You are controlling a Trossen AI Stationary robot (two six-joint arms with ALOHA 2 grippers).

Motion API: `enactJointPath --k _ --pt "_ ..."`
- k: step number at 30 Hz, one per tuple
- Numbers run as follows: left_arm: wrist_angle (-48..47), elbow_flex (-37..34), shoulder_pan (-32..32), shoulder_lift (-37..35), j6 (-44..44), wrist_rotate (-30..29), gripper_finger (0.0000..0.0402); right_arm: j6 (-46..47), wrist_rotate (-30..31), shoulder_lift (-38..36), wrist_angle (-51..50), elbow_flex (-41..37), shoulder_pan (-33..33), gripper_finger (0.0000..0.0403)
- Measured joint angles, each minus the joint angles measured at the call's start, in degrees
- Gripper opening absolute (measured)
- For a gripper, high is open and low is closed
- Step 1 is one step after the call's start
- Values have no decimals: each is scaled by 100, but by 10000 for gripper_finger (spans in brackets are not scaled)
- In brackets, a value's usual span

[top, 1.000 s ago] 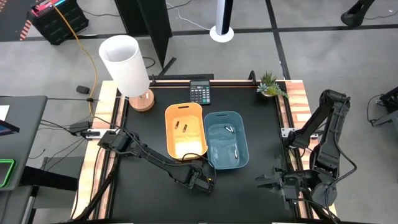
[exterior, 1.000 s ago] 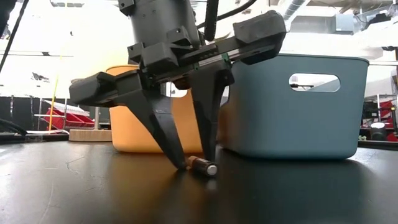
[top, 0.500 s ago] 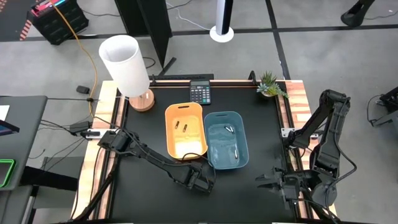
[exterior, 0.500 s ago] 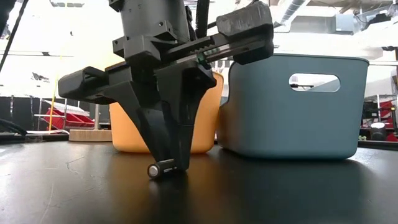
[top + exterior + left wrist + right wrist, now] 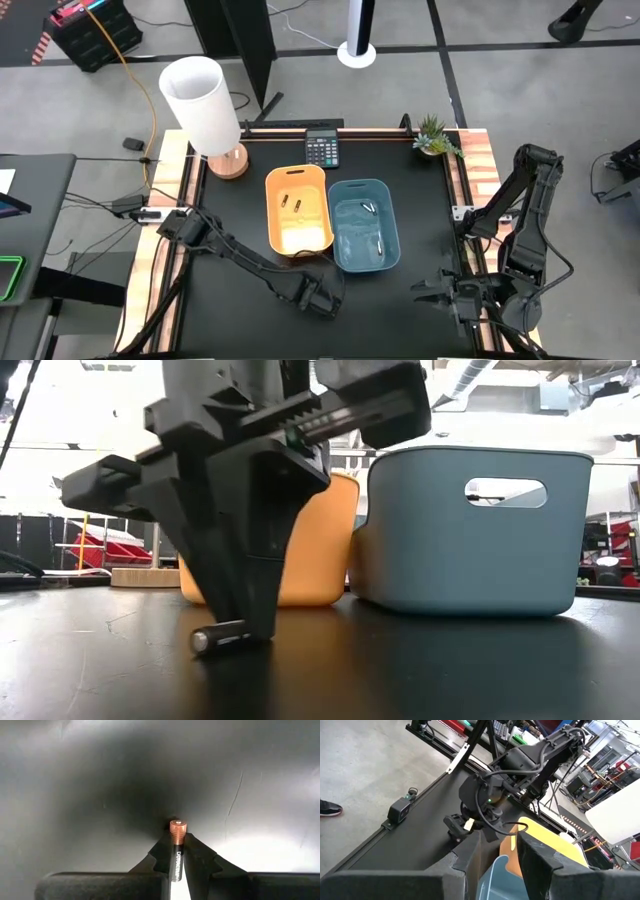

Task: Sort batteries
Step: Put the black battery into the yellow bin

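A dark copper-tipped battery point(image 5: 177, 851), now clamped between the left gripper point(image 5: 176, 857) fingers, has been dragged clear of the bins, ready for lifting.

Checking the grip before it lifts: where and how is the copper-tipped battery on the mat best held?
Across its slim round body, mid-length, coming straight down from above. The battery lies flat on the black mat, so only its long sides give flat fingers purchase. The left end effector is already shut on it that way, copper end poking out.
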Motion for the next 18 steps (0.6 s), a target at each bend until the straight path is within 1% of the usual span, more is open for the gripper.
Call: enactJointPath --k 4,11,18 --pt "-126 104 -80 16 10 16 21 0 2 0 0 0 0 141" --pt "-813 392 -200 39 25 74 20 11 0 0 2 0 0 141" --pt "-1224 675 -290 37 5 -78 20 18 2 0 2 0 0 141"
